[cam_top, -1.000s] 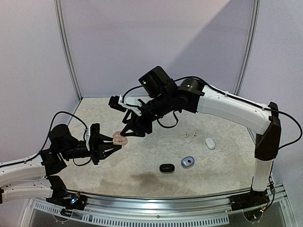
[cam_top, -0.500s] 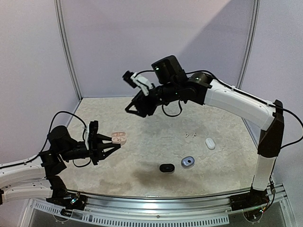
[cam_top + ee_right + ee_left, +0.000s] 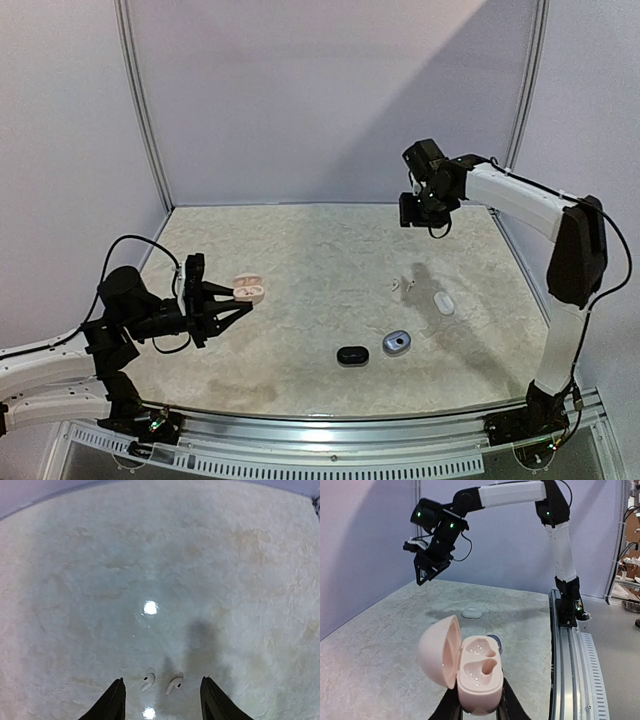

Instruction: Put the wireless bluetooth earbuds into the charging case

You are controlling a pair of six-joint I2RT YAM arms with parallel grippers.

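The pink plastic clamshell charging case [image 3: 475, 672], lid hinged open, is clamped at its base by the left gripper [image 3: 236, 305]. The right gripper [image 3: 161, 681] is parted about halfway, grasping nothing, raised above two white stemmed earbuds [image 3: 148, 681] lying on the marbled beige tabletop [image 3: 150, 555].

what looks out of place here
Nothing damaged or spilled. The open pink clamshell charging case, pinched in the left gripper, has both wells empty, while two small white stemmed earbuds lie loose on the marbled table, far from it.
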